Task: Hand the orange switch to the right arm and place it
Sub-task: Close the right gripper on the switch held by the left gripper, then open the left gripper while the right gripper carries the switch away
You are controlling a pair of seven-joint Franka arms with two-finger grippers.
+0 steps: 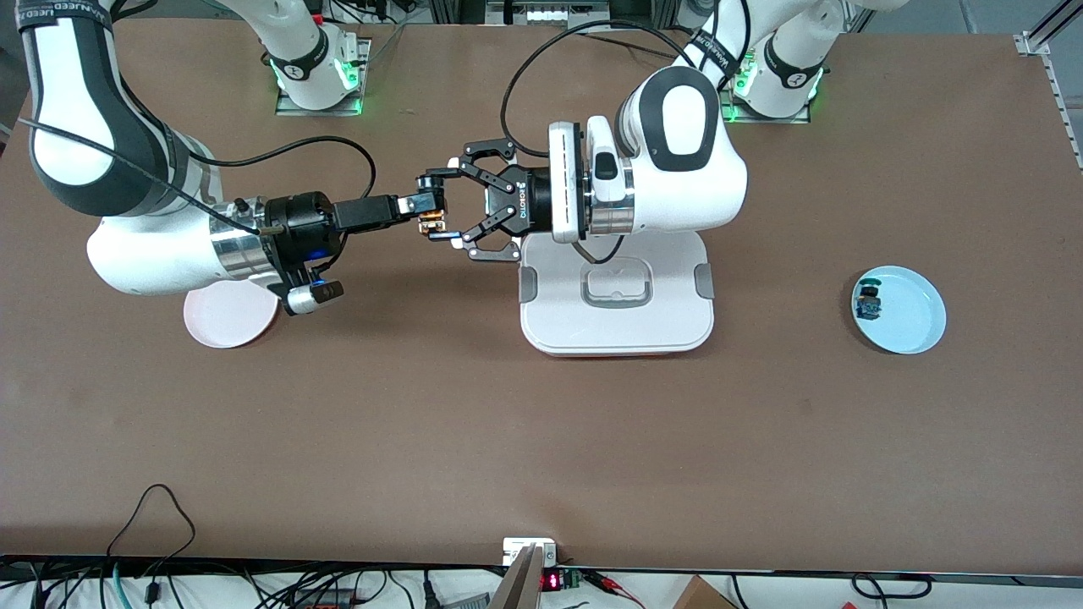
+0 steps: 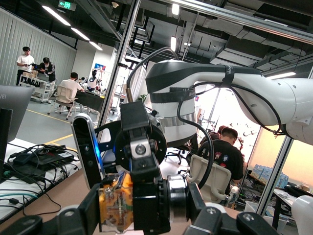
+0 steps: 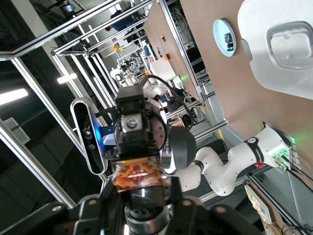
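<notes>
Mid-air above the bench (image 1: 541, 440), the switch (image 1: 432, 222) sits between both grippers; left gripper (image 1: 446, 207) fingers pinch it; right gripper (image 1: 423, 203) fingers are closing around it; left should then back straight off, no twisting.

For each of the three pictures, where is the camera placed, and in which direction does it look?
Front view: high across the table, facing both bases; both arms meet above the table beside the white lidded box.
Left wrist view: on the left arm, facing the right gripper at the orange switch.
Right wrist view: on the right arm, facing the left gripper.
Shared: the orange switch appears in all three views.
</notes>
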